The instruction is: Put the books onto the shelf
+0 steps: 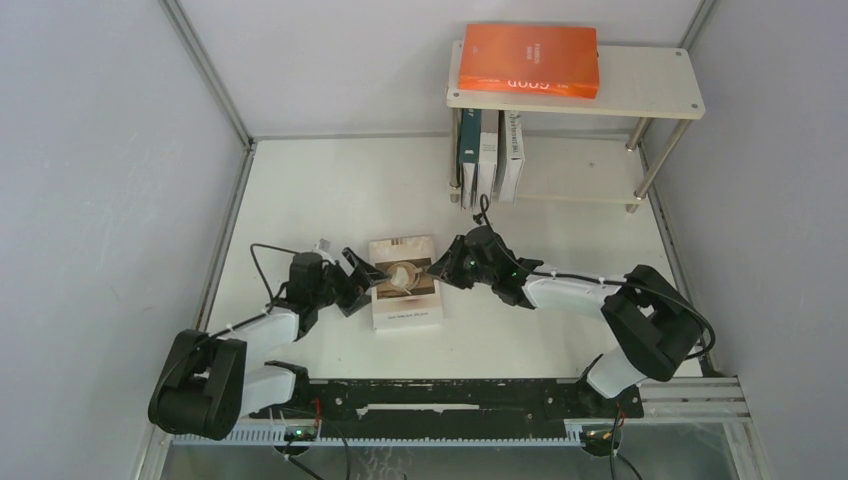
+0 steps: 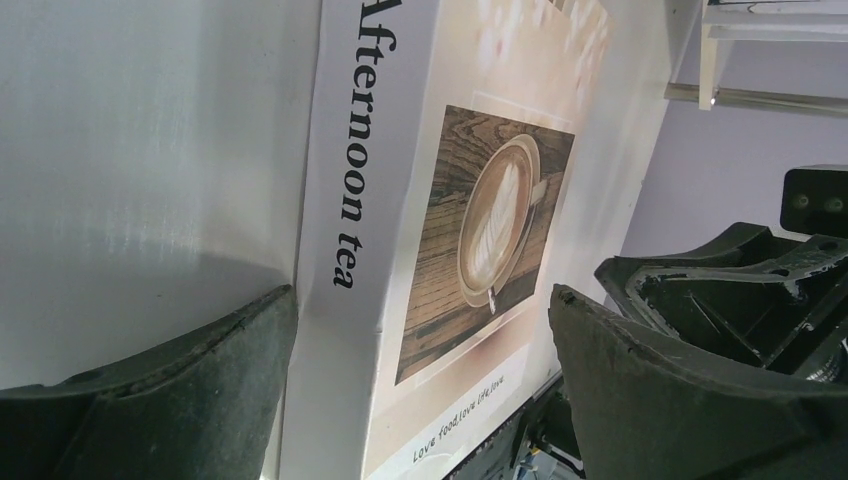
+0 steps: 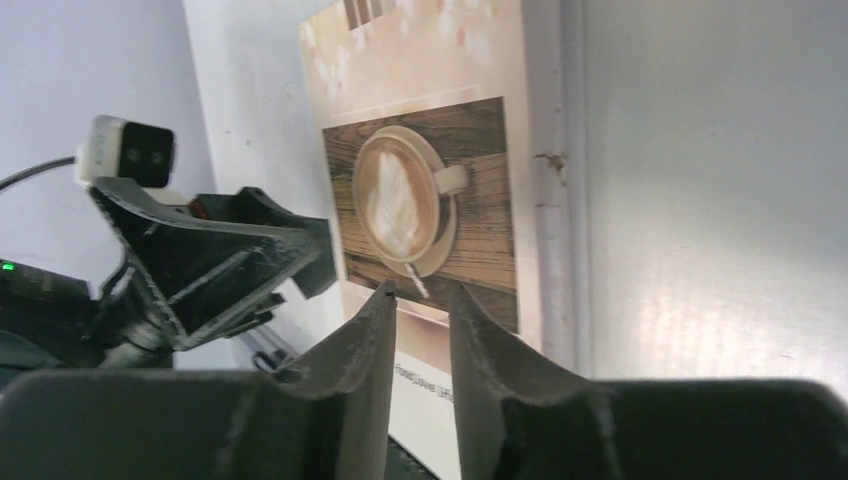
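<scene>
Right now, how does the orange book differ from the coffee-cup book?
The orange book lies on the top board of the shelf; the coffee-cup book is on the table. The orange book has a bright cover with lettering only; the coffee-cup book has a pale one with a photo. Both lie flat, cover up.

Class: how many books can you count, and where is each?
5. The orange book lies atop the shelf; teal book, white book and grey-white book stand upright on its lower board; the coffee-cup book lies on the table. Others may be hidden.
</scene>
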`<action>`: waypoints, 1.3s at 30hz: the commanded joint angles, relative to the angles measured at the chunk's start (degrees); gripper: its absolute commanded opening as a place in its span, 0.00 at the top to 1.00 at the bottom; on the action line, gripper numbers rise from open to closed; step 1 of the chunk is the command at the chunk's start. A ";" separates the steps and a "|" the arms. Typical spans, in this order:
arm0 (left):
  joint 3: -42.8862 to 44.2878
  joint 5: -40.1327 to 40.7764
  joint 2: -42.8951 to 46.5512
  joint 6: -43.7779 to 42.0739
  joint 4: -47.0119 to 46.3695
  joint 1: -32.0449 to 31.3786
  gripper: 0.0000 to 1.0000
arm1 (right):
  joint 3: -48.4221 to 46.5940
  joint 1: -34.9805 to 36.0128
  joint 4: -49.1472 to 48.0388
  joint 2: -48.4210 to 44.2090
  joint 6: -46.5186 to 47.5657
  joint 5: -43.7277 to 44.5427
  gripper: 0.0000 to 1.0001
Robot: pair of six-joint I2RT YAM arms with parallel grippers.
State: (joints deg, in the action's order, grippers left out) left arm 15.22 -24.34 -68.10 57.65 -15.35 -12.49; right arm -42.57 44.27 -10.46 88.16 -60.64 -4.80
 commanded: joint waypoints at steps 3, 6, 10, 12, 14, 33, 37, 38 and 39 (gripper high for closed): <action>-2.04 -1.43 1.16 0.34 -1.35 0.33 0.00 | -0.13 1.24 8.57 -3.65 7.13 7.73 0.51; -2.34 -1.61 1.76 0.64 -1.73 0.26 0.00 | 2.27 1.72 7.80 -4.66 6.99 8.30 0.41; -3.10 -1.97 2.76 0.96 -1.79 0.27 0.00 | 5.61 2.08 5.78 -5.36 5.76 7.33 0.36; -3.62 -2.06 3.32 1.04 -1.80 0.11 0.00 | 6.84 2.43 3.94 -5.14 5.27 6.14 0.36; -4.21 -2.08 3.72 1.12 -1.93 0.11 0.00 | 7.40 3.19 2.16 -4.60 4.77 5.44 0.36; -5.05 -3.03 4.07 3.89 -5.79 -5.30 0.03 | 7.41 7.49 -8.06 1.92 0.15 -0.23 0.41; -4.61 -3.22 5.25 4.69 -5.83 -6.22 0.03 | 7.43 7.63 -8.48 1.46 -0.57 -0.39 0.60; -4.51 -3.32 5.63 4.85 -5.87 -6.23 0.04 | 7.41 7.63 -8.38 1.10 -0.60 -0.39 0.65; -4.50 -3.47 5.90 5.04 -5.88 -6.28 0.04 | 7.41 7.54 -8.19 0.73 -0.74 -0.31 0.71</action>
State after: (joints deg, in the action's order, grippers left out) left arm 11.20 -22.26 -64.01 59.53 -19.09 -16.40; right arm -34.35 50.46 -12.71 89.62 -59.55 -2.66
